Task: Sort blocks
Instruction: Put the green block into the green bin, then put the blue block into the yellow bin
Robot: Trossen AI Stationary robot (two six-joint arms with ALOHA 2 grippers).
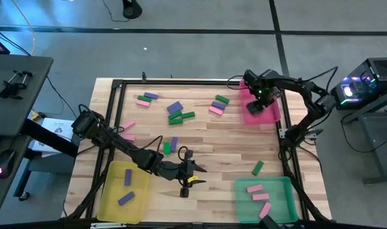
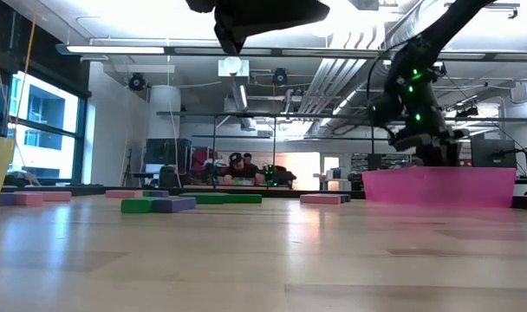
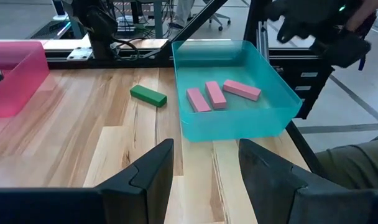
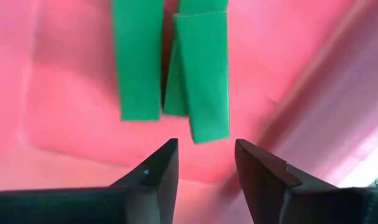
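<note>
Green, pink and purple blocks lie scattered on the wooden table, several at its far side (image 1: 175, 112), and one green block (image 1: 258, 167) lies near the green tray. My right gripper (image 4: 206, 146) hangs open, pointing down over the pink tray (image 1: 270, 114) at the far right. Below it, green blocks (image 4: 139, 62) lie on the tray floor, one (image 4: 204, 74) partly on another. My left gripper (image 3: 204, 149) stands open with nothing between its fingers above the table's near middle (image 1: 195, 175), facing the green tray (image 3: 239, 124), where three pink blocks (image 3: 215, 94) lie.
A yellow tray (image 1: 111, 203) at the near left holds two purple blocks (image 1: 128, 178). A black frame rail (image 1: 286, 152) runs around the table. The green block (image 3: 148, 95) lies just beyond the green tray. Bare wood lies between the trays at the near edge.
</note>
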